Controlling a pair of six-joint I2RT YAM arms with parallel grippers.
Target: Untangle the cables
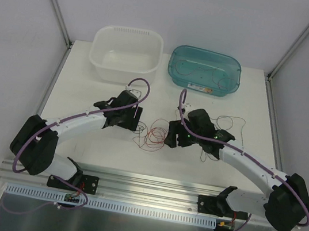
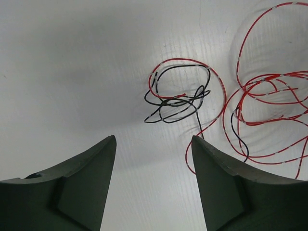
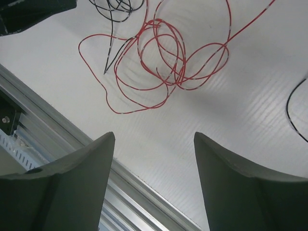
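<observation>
**Two open grippers either side of a tangle of thin cables [image 1: 153, 134] on a white table [image 1: 80, 145]**

Seen from above, two robot arms reach in from the near edge of the table and bend toward each other at its middle. The cables lie flat on the table between them, a loose heap of very thin red and black wire.

The left gripper [image 1: 137, 120] is just left of the heap. Its jaws stand well apart with only bare table between them, and it holds nothing. Its wrist camera shows a small knot [image 2: 178, 96] of black and red wire just beyond the fingertips, not touching them. Larger red loops [image 2: 269, 94] spread to the right of the knot.

The right gripper [image 1: 171, 136] is just right of the heap. Its jaws are also wide open and empty. Its wrist camera shows the overlapping red coils ahead of the fingers, apart from them, and a metal rail [image 3: 53, 120] running along the table's near edge.

More thin dark wire [image 1: 230, 124] curls on the table to the right of the right arm's wrist.

At the far edge sit two containers side by side. A white tub [image 1: 123, 70] is on the left. A clear teal bin [image 1: 175, 75] on the right has thin wires lying inside it.
</observation>
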